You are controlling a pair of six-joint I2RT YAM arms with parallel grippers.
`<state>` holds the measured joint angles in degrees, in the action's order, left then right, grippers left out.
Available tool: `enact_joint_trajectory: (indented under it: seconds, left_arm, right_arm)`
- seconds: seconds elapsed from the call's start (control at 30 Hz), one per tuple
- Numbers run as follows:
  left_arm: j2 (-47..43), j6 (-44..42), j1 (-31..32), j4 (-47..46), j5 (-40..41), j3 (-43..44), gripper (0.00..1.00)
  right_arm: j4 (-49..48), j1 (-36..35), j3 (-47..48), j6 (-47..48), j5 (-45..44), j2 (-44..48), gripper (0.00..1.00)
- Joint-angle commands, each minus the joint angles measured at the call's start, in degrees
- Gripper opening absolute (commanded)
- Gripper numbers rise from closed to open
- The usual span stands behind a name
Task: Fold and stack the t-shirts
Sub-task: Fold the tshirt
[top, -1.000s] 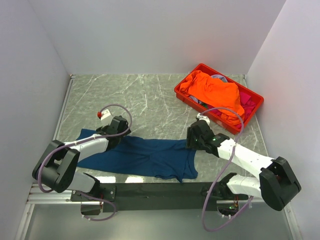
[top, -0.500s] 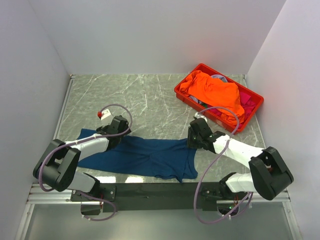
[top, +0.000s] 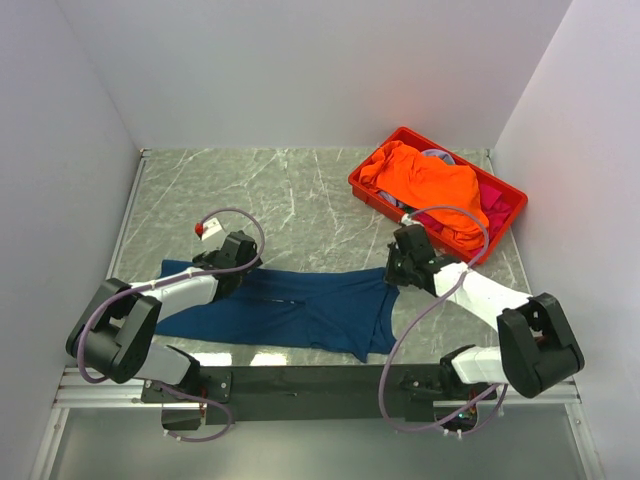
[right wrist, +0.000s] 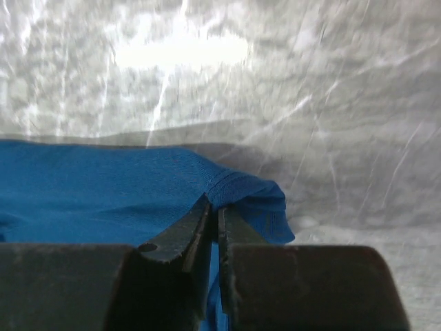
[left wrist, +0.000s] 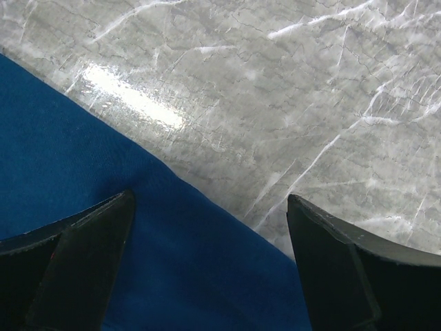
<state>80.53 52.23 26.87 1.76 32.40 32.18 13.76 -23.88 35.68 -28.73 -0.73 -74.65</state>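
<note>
A dark navy-blue t-shirt lies spread on the marble table near the front edge. My right gripper is shut on the shirt's hemmed right corner, which is lifted a little off the table. My left gripper stands open over the shirt's upper left edge, its fingers either side of the cloth border. An orange t-shirt and magenta-pink ones are heaped in the red crate.
The red plastic crate sits at the back right, close beyond my right gripper. White walls enclose the table on three sides. A black rail with the arm bases runs along the near edge.
My right gripper has shut on the shirt's right corner and pulled it up and toward the back right, tautening that edge. The left arm has not moved.
</note>
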Motion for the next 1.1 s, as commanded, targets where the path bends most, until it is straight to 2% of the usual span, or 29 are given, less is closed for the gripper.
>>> enact_joint_trajectory:
  seconds: [0.0, 0.17, 0.27, 0.3, 0.4, 0.47, 0.63, 1.07]
  left_arm:
    - [1.03, 1.39, 0.2, 1.67, 0.2, 1.13, 0.99]
    - [1.03, 1.47, 0.2, 1.76, 0.29, 1.13, 0.99]
    - [1.12, 1.47, 0.2, 1.76, 0.29, 1.21, 0.99]
    - [1.12, 1.47, 0.2, 1.84, 0.29, 1.21, 0.99]
    - [1.03, 1.47, 0.2, 1.76, 0.29, 1.13, 0.99]
    - [0.94, 1.56, 0.2, 1.84, 0.29, 1.13, 0.99]
    - [1.12, 1.47, 0.2, 1.84, 0.29, 1.21, 0.99]
    - [1.21, 1.47, 0.11, 2.11, 0.29, 1.39, 0.99]
  right_arm:
    - [-0.14, 2.08, 3.43, 2.45, 0.02, -1.63, 0.12]
    - [-0.75, 4.27, 5.45, 2.98, 0.55, -5.05, 0.16]
    - [-1.02, 4.81, 6.59, 3.33, 0.56, -5.77, 0.26]
    - [-0.49, 4.81, 6.77, 3.42, 0.56, -5.59, 0.34]
    - [0.04, 4.81, 6.24, 3.77, 0.56, -3.66, 0.46]
    - [0.3, 4.72, 5.28, 3.86, 0.56, -1.91, 0.48]
    - [-0.05, 4.81, 3.17, 4.47, 3.89, 0.56, 0.48]
    - [-0.66, 4.72, 2.46, 4.3, 6.35, -3.13, 0.45]
